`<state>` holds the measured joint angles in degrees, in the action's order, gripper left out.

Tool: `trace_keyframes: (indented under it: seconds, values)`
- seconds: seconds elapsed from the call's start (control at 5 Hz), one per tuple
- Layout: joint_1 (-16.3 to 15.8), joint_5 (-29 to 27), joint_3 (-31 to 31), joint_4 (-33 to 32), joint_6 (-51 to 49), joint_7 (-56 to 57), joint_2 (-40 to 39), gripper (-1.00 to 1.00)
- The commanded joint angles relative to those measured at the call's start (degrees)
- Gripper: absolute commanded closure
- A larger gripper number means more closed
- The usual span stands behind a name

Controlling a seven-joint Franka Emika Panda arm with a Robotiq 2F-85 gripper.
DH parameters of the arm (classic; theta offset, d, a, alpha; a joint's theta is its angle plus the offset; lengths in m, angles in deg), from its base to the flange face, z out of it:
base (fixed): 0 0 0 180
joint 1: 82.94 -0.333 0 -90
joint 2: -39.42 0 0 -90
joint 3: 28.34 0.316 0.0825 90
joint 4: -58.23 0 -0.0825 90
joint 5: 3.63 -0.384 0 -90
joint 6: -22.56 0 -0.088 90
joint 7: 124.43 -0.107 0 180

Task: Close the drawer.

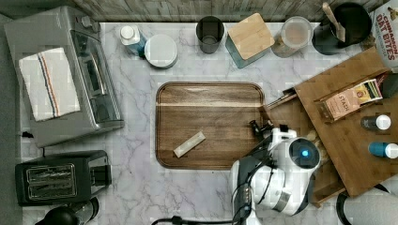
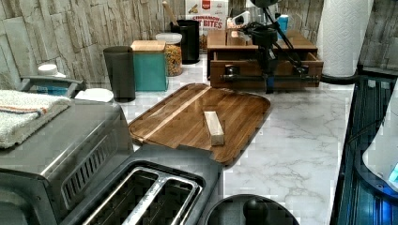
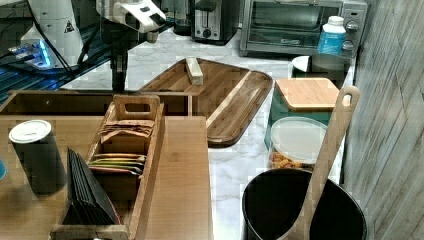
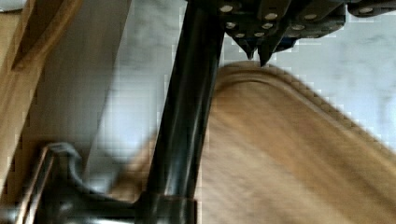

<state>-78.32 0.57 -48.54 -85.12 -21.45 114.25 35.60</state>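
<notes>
Where the claw (image 2: 269, 86) meets the drawer (image 2: 244, 70), contact stays unclear.

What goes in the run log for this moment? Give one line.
drawer: open, pulled out | gripper: down at drawer front by handle bar | serving tray: holds wooden block | step: close pending

Drawer (image 2: 244, 70): shallow light-brown wooden sliding tray, thin raised rims, flat front panel with dark bar handle. Pulled partly open from beneath the wooden top board; level, interior apparently empty.
</notes>
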Motion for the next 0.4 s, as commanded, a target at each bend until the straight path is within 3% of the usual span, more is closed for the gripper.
trace_keyframes:
  seconds: [0.2, 0.4]
  values:
    - [5.6, -7.9, -6.6, 22.6, 5.8, 13.5, -5.6, 1.00]
    - [8.1, -22.4, -6.6, 25.0, 12.2, 28.7, -10.5, 1.00]
